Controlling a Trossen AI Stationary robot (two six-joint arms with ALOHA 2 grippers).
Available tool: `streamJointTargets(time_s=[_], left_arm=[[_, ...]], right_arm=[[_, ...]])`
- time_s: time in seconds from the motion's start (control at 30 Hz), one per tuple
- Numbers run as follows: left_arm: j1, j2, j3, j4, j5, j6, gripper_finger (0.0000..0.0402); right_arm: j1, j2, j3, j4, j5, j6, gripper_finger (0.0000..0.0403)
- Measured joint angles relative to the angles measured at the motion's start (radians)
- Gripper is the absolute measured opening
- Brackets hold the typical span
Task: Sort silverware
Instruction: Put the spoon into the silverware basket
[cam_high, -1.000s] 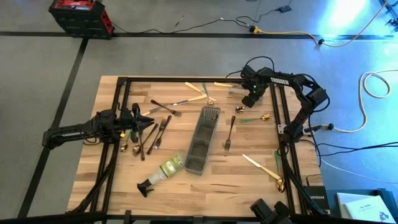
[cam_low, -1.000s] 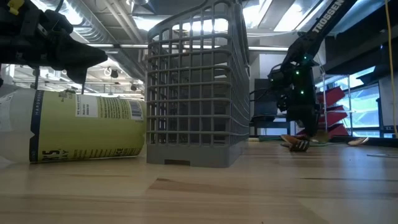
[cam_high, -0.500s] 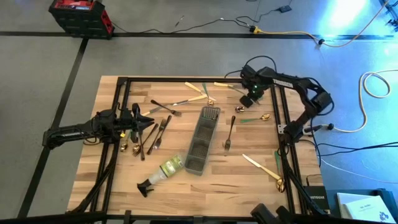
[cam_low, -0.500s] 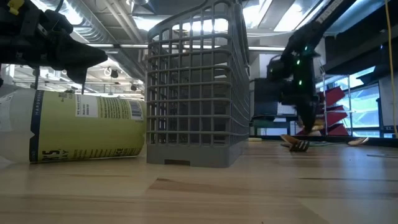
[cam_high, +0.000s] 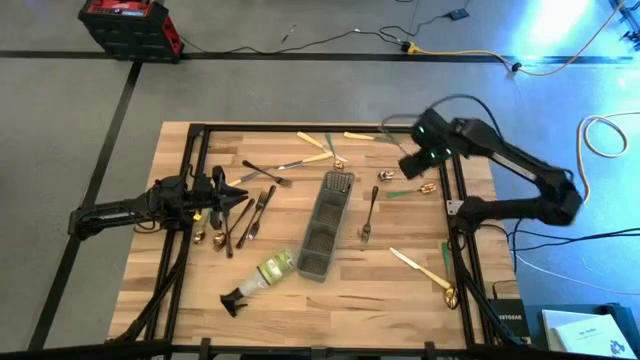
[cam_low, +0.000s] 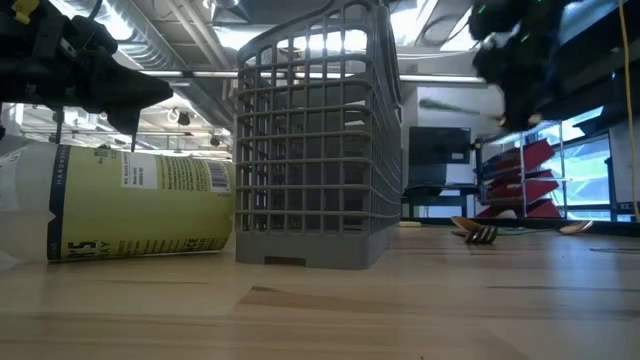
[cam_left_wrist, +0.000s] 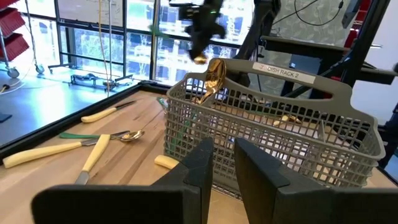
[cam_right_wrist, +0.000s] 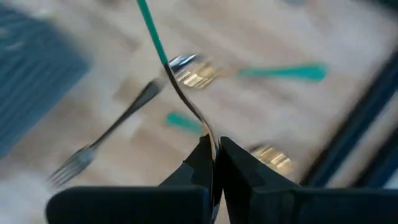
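Note:
My right gripper (cam_high: 416, 164) hangs high over the table's far right, shut on a green-handled piece of silverware (cam_right_wrist: 151, 31). It shows blurred in the low view (cam_low: 515, 85). More silverware lies on the table: cream-handled knives (cam_high: 315, 140), dark forks (cam_high: 255, 213), a fork (cam_high: 370, 215), a gold spoon (cam_high: 385, 175) and a green-handled piece (cam_high: 405, 191). The grey mesh caddy (cam_high: 325, 225) lies mid-table with a gold spoon (cam_left_wrist: 212, 78) in it. My left gripper (cam_left_wrist: 222, 163) waits level at the left, open by a narrow gap, with nothing in it. My right gripper pinches the piece's bare metal neck (cam_right_wrist: 200, 126) between its two fingers (cam_right_wrist: 233, 155), which point steeply down. The green handle (cam_right_wrist: 149, 25) sticks out beyond the fingertips. Its head is out of sight in the right wrist view. The piece is lifted clear of the table.
A clear spray bottle (cam_high: 262, 275) lies on its side near the caddy's near end. A cream knife and gold spoon (cam_high: 428, 272) lie at the near right. Black frame rails (cam_high: 452, 215) run along the table's edges. Bare wood shows along the near edge.
My right gripper has risen steeply from the far right of the table and drawn a little toward the right edge, rolling as it went. The green-handled piece that lay beside it is now lifted clear.

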Motion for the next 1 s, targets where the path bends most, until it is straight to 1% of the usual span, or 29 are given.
streamJointTargets(time_s=[0.07, 0.1, 0.23, 0.3, 0.33, 0.37, 0.43, 0.5, 0.57, 0.67, 0.77, 0.87, 1.0], left_arm=[[0.000, 0.000, 0.000, 0.000, 0.000, 0.000, 0.0051], [0.000, 0.000, 0.000, 0.000, 0.000, 0.000, 0.0051], [0.000, 0.000, 0.000, 0.000, 0.000, 0.000, 0.0051], [0.000, 0.000, 0.000, 0.000, 0.000, 0.000, 0.0051], [0.000, 0.000, 0.000, 0.000, 0.000, 0.000, 0.0051], [0.000, 0.000, 0.000, 0.000, 0.000, -0.001, 0.0051], [0.000, 0.000, 0.000, 0.000, -0.001, 0.000, 0.0051], [0.000, 0.000, 0.000, 0.000, -0.001, 0.000, 0.0051], [0.000, 0.000, 0.000, -0.001, -0.003, 0.000, 0.0051], [0.000, 0.000, 0.000, -0.001, -0.003, 0.000, 0.0051], [0.000, 0.000, 0.000, -0.001, -0.003, 0.000, 0.0051], [0.000, 0.000, 0.000, -0.001, -0.003, 0.000, 0.0051], [0.000, 0.000, 0.000, -0.001, -0.004, 0.000, 0.0051]], right_arm=[[0.072, -0.093, -0.053, -0.005, -0.063, 0.083, 0.0000], [0.111, -0.143, -0.087, -0.012, -0.077, 0.135, 0.0000], [0.309, -0.344, -0.269, -0.049, -0.067, 0.405, 0.0000], [0.432, -0.440, -0.377, 0.029, -0.060, 0.550, 0.0000], [0.492, -0.480, -0.404, 0.085, -0.039, 0.613, 0.0000], [0.551, -0.516, -0.439, 0.178, -0.036, 0.678, 0.0000], [0.657, -0.554, -0.501, 0.284, -0.007, 0.740, 0.0000], [0.743, -0.551, -0.546, 0.344, 0.033, 0.781, 0.0000], [0.805, -0.527, -0.595, 0.420, 0.073, 0.834, 0.0000], [0.894, -0.461, -0.666, 0.621, 0.114, 0.893, 0.0000], [0.993, -0.351, -0.734, 0.828, 0.172, 0.957, 0.0000], [1.107, -0.217, -0.766, 1.003, 0.208, 1.030, 0.0000], [1.228, -0.059, -0.772, 1.165, 0.226, 1.137, 0.0000]])
